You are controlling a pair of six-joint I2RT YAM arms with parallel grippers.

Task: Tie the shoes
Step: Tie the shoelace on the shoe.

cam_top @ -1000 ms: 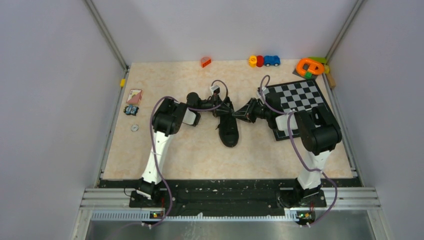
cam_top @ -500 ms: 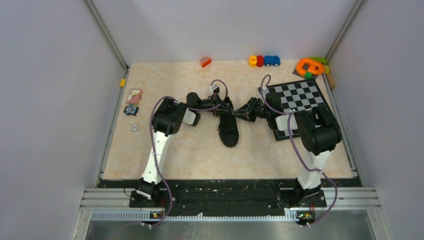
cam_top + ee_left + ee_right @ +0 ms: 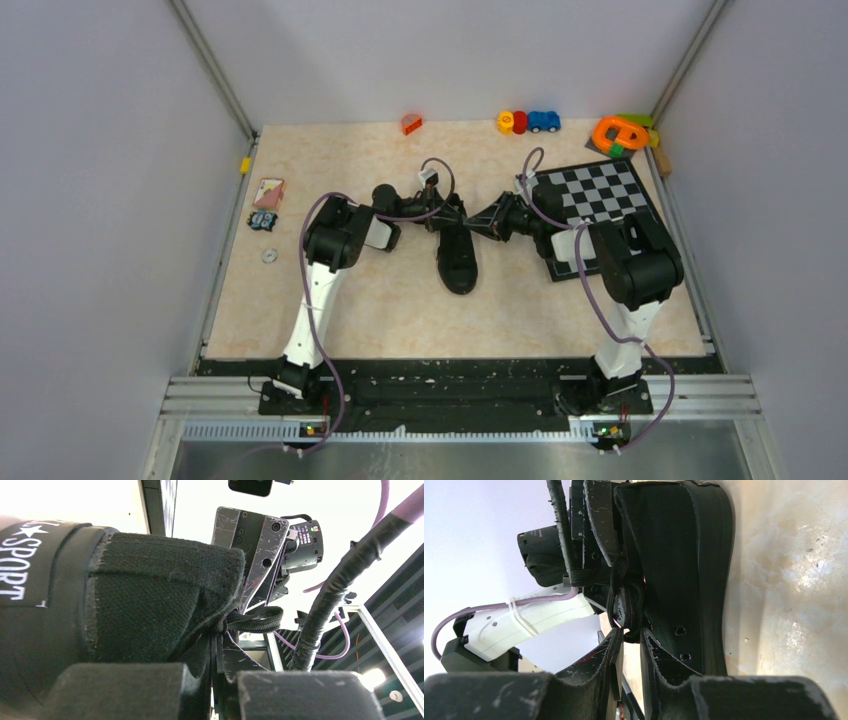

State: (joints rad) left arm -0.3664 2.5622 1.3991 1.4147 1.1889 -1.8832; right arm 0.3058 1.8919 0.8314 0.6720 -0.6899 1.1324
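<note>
Item: black sneaker (image 3: pixel 458 262), one piece, lying on the tabletop (image 3: pixel 380 300) to the left of the chessboard (image 3: pixel 597 195), apart from it, long axis running toward the arm bases. White "SPORT" lettering shows on the upper in the left wrist view (image 3: pixel 125 605). The eyelets show in the right wrist view (image 3: pixel 684 555). Laces (image 3: pixel 252 620), thin and black, are bunched into a knot-like bundle at the shoe's end nearest the chessboard's far-left corner. Left claw (image 3: pixel 455 215), on the sneaker's side away from the chessboard: fingers together, a lace strand running into the seam between them (image 3: pixel 215 690). Right claw (image 3: pixel 478 222), between the sneaker and the chessboard: fingers close together, slightly open, not yet clamped on the loop of the laces (image 3: pixel 624 605) right at the tips (image 3: pixel 628 637). The two claws meet almost tip to tip over the shoe's far end. Further stock: orange ring toy (image 3: pixel 620 132) just beyond the chessboard's far edge; blue toy car (image 3: pixel 544 121) and yellow and red pieces (image 3: pixel 506 122) beyond its far-left corner; orange-red block (image 3: pixel 411 124) farther left; patterned card (image 3: pixel 268 192) and a small washer (image 3: pixel 269 256) well to the left of the chessboard, past the left arm.
</note>
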